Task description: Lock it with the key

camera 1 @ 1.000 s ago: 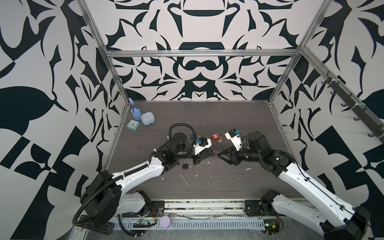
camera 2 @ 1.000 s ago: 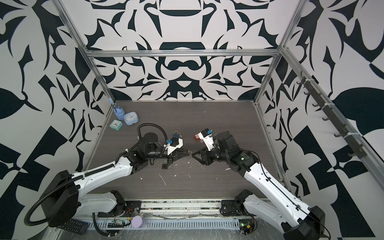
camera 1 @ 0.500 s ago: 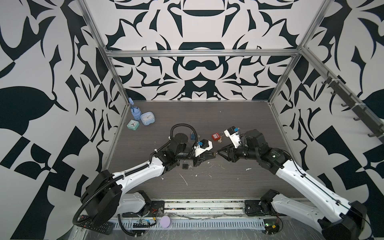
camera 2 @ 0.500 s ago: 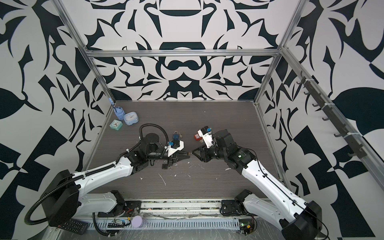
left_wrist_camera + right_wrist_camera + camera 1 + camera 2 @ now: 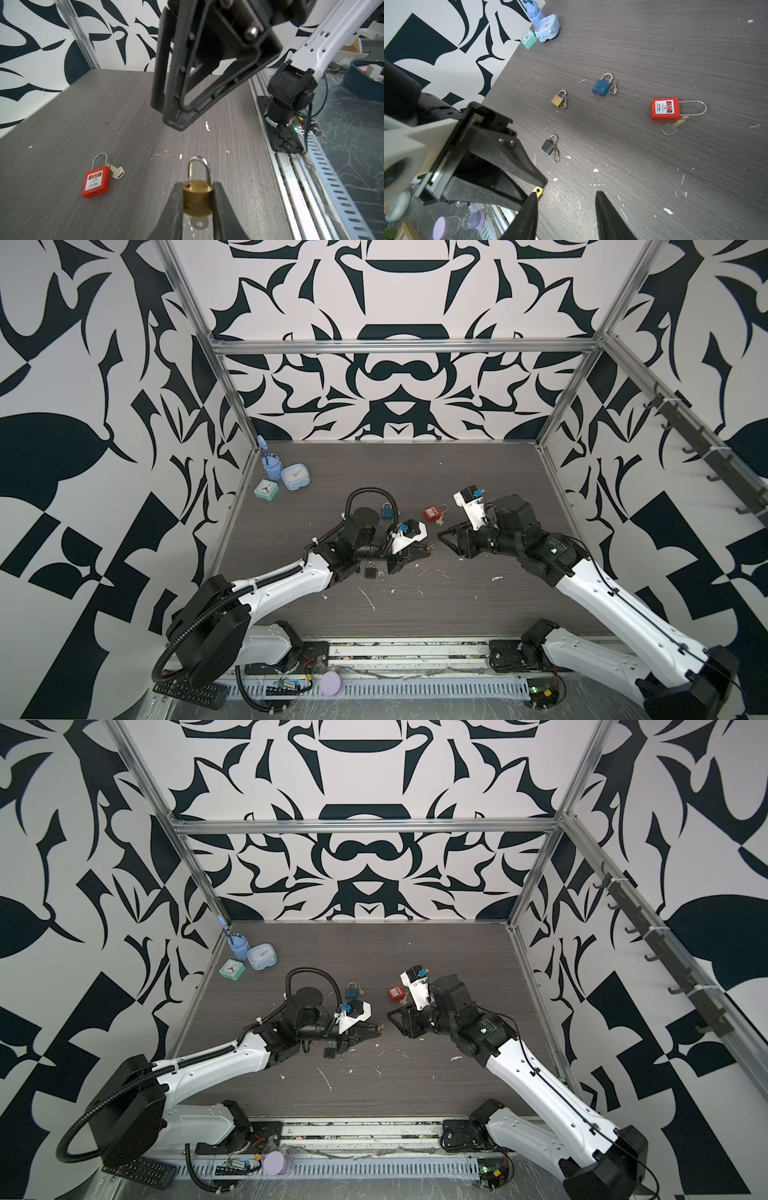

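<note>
At the near edge, in front of the tabletop (image 5: 457,614), a black remote control (image 5: 189,691) and a purple disc (image 5: 331,681) lie by the slotted rail. Further in, a black padlock (image 5: 370,571) with its key on a ring lies flat beside the left arm. Just past it the left gripper (image 5: 197,186) is clamped on the sides of a brass padlock (image 5: 197,199), holding it off the tabletop near the middle. The padlock's shackle points away from the wrist, and one leg of it seems to stand clear of its hole. A silver key (image 5: 199,224) sticks out of the padlock's underside. Facing it from the other side, the right gripper (image 5: 565,199) hangs with its jaws parted and nothing between them. Its tips are close to the held padlock, and in both top views a small gap shows between the two grippers. Beyond them a red padlock (image 5: 432,512) lies flat with a key (image 5: 670,129) touching its body. A blue padlock (image 5: 386,512) lies to its left, keys beside it. The right wrist view also shows another brass padlock (image 5: 557,100) with a key, lying between the blue and black ones. Farthest off, in the back left corner, a teal clock (image 5: 266,489), a blue clock (image 5: 294,478) and a blue cup (image 5: 271,464) stand close together
</note>
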{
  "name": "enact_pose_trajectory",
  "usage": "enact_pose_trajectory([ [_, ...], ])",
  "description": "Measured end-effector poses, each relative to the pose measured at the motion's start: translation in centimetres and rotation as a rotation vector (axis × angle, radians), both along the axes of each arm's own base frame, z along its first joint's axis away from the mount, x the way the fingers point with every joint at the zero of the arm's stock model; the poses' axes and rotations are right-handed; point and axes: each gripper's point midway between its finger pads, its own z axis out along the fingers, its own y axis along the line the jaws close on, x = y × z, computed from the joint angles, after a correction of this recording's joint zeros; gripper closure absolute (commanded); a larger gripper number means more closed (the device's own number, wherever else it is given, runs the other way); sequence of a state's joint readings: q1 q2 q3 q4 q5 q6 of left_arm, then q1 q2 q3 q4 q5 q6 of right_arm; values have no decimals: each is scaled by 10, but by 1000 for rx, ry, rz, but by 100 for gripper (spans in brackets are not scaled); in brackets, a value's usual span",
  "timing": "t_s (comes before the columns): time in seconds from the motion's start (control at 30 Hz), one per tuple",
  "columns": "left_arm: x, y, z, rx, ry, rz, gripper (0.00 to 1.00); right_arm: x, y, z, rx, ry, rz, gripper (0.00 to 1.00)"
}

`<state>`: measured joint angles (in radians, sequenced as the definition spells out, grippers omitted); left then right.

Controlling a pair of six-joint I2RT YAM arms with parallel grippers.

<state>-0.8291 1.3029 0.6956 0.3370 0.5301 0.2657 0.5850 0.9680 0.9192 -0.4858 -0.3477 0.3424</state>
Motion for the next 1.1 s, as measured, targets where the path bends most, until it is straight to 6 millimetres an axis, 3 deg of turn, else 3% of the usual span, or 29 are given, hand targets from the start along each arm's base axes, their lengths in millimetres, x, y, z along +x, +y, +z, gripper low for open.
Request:
enact_pose_trajectory([
  [0.47, 17, -1, -7, 73, -172, 115, 100, -7, 12, -15, 28, 170, -19, 62],
  [1.1, 20, -1, -8, 94, -215, 139, 100, -12, 27, -20, 31, 188, 13, 75],
])
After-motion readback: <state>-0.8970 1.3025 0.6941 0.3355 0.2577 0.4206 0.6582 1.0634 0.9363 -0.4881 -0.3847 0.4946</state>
